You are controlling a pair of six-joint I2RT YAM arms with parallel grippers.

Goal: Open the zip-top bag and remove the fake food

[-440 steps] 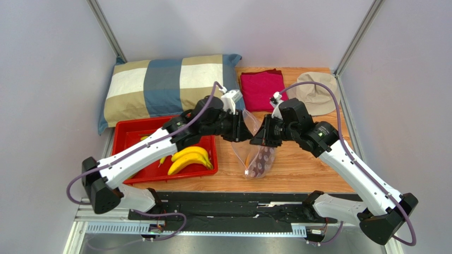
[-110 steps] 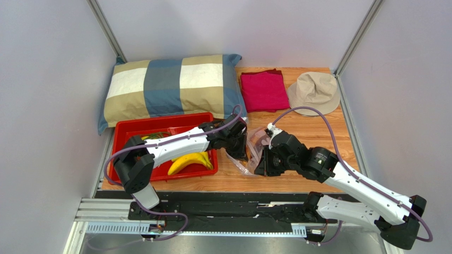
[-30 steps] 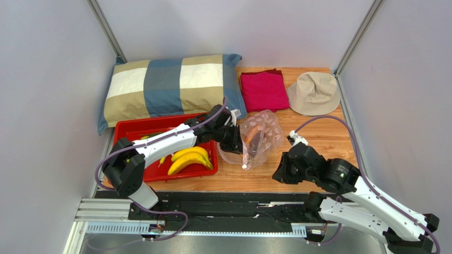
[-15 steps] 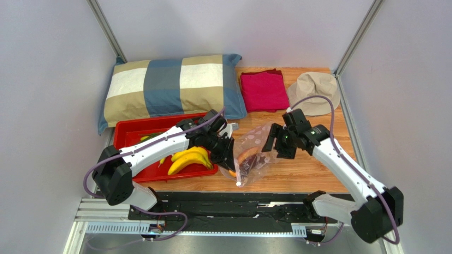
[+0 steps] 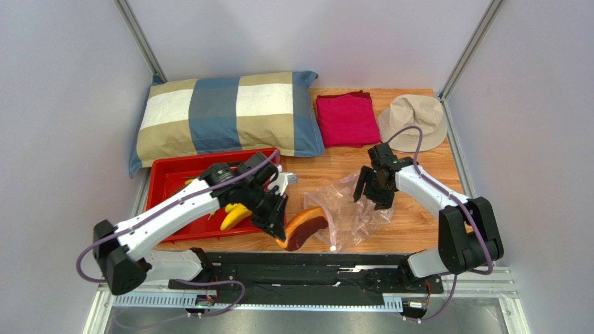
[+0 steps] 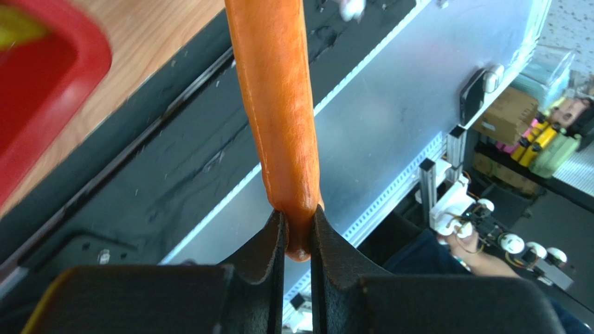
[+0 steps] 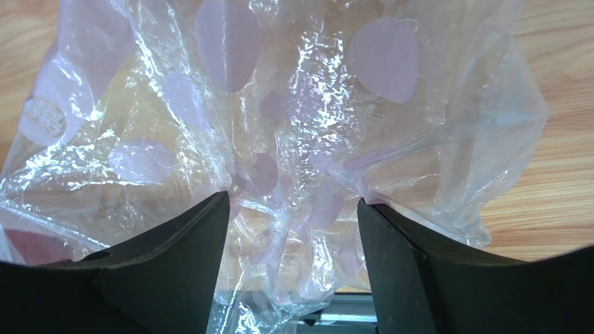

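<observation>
1. The top view alone shows the layout. The zip-top bag (image 5: 348, 209) lies crumpled on the wooden bench (image 5: 328, 161), near its front edge. A red tray (image 5: 159, 182) sits to the left, with yellow bananas (image 5: 233, 217) partly hidden under the left arm.
2. The left arm stretches across the tray. Its left tool (image 5: 280, 235) is raised above the bench near its front edge, and the long orange fake food piece (image 5: 301, 221) sits outside the bag, just beside its left edge.
3. Only the left wrist view shows the grip. The left tool (image 6: 298, 224) is clamped on the very end of the orange piece (image 6: 275, 104), which runs up out of frame.
4. The right arm reaches left across the bench, and the right tool (image 5: 369, 192) points down at the bag's far side.
5. Only the right wrist view shows the right tool (image 7: 289, 216) spread wide, with clear dotted plastic (image 7: 279, 104) bunched between its fingers.
6. From above, a dark red patch beside the orange piece could be shadow or another part; I cannot tell which. The bag's mouth cannot be made out.
</observation>
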